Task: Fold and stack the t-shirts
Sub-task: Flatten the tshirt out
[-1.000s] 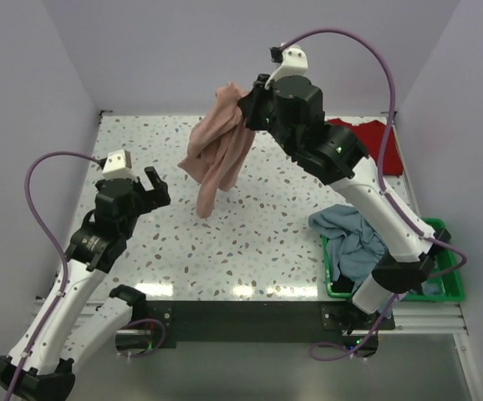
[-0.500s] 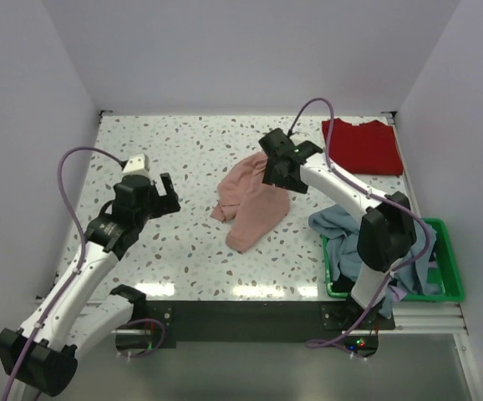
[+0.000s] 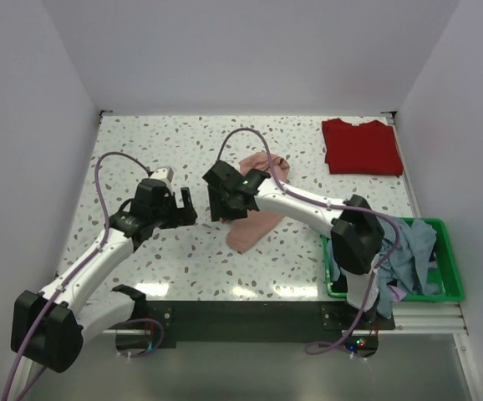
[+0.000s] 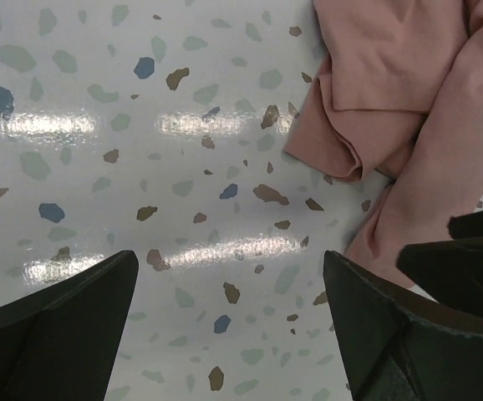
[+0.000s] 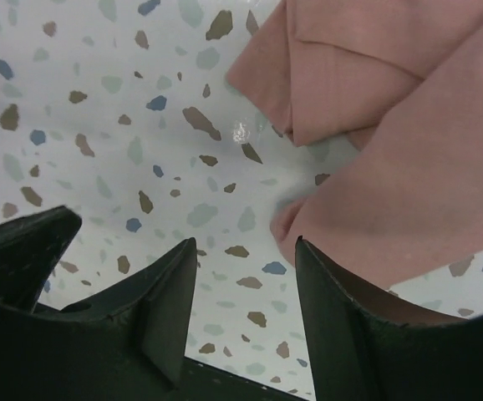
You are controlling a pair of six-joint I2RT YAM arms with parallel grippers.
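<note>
Top camera: I see the crumpled salmon-pink cotton t-shirt (image 3: 262, 209) lying mid-table. The right gripper (image 3: 216, 199) is at its left edge and the left gripper (image 3: 183, 209) is just left of that. A folded deep red t-shirt (image 3: 360, 146) lies far right. Blue-grey shirts (image 3: 409, 246) spill from the green plastic basket (image 3: 447, 288) near right.

Left wrist: my left gripper (image 4: 229, 259) is spread wide over the speckled table (image 4: 99, 125), with the pink shirt (image 4: 392, 83) to its right.

Right wrist: the right gripper (image 5: 246, 246) is parted and grips nothing, the shirt's edge (image 5: 375, 167) beside one fingertip.
</note>
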